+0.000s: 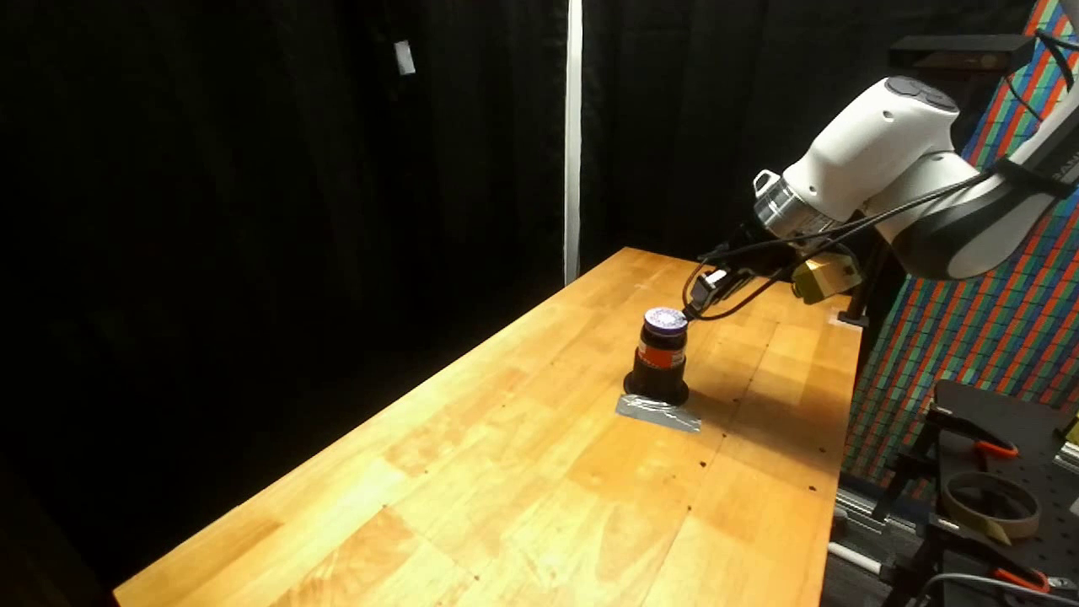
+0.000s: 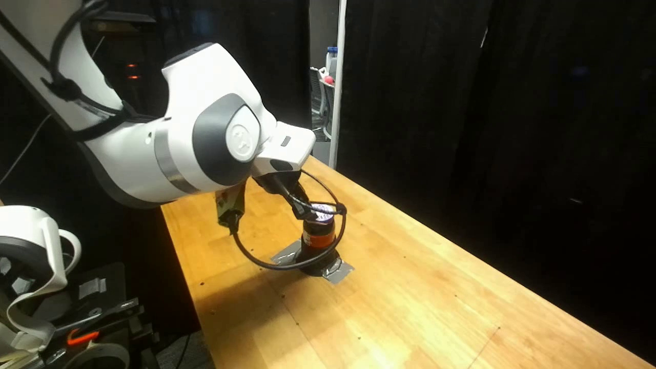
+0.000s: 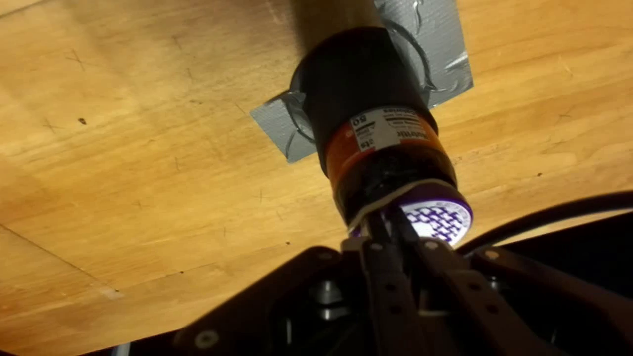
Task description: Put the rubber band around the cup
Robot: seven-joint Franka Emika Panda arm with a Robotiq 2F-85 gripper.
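Tape (image 3: 277, 126): patches at the foot of the cup (image 3: 376, 131) likely brace it.
Cup: upright on the counter (image 3: 123, 173), between its long edges, well in from the corners.
Gripper (image 3: 389, 222): tips pressed together at the purple rim; whether they pinch the band (image 3: 394, 195), I cannot tell.
Band: slants along that rim, its far side hidden; work it down evenly, or it may spring off.
Cable (image 3: 544, 216): best kept from snagging the cup.

My worktop: wood-block table (image 1: 506, 489), small dark spots (image 1: 703, 464). On it I see 1 cup (image 1: 662, 358) upright, grey tape (image 3: 447, 49) stuck down on 2 sides of its foot.
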